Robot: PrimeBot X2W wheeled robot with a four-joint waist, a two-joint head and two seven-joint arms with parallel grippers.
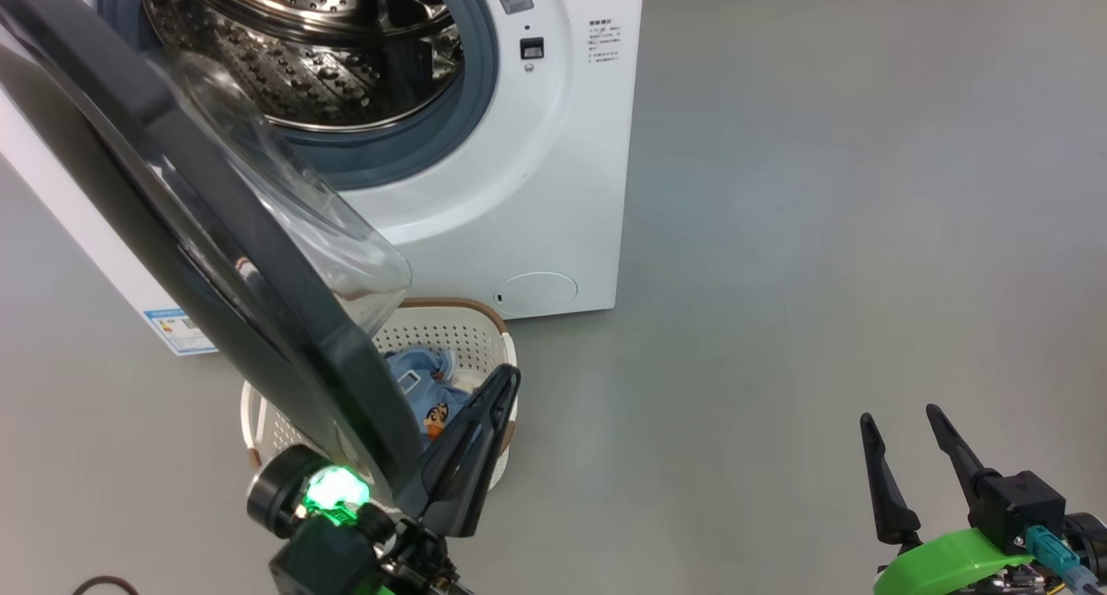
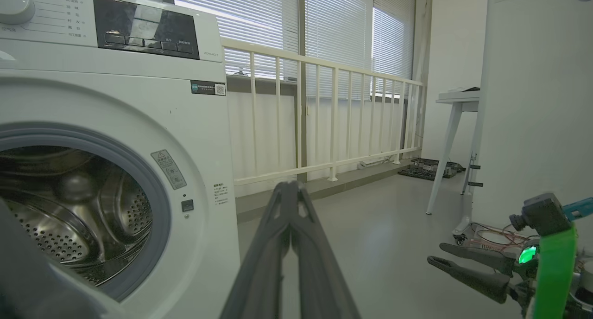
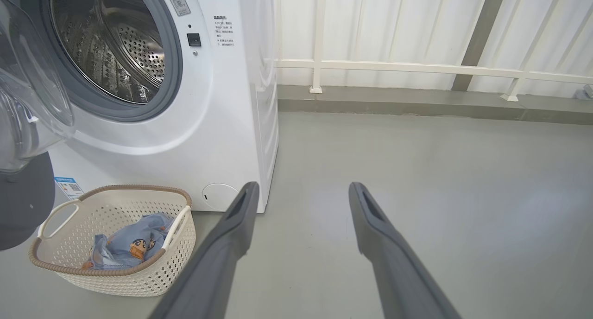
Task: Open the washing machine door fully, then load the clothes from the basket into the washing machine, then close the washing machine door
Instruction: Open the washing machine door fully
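You have a smooth, pale grey floor [image 1: 822, 188] all around, glossy enough to hold soft patches of daylight. In the left wrist view, tall windows behind white horizontal blinds [image 2: 338, 27] sit at twelve o'clock, with bright light between the slats. Below them a cream-white barred railing [image 2: 324, 119] runs from eleven toward two o'clock, standing on a low grey kerb [image 3: 417, 103]. At three o'clock you see a plain white wall panel [image 2: 533, 101], with a small white table on slanted legs [image 2: 456, 98] just beside it. A dark flat tray [image 2: 426, 168] lies on the floor near the railing's end.
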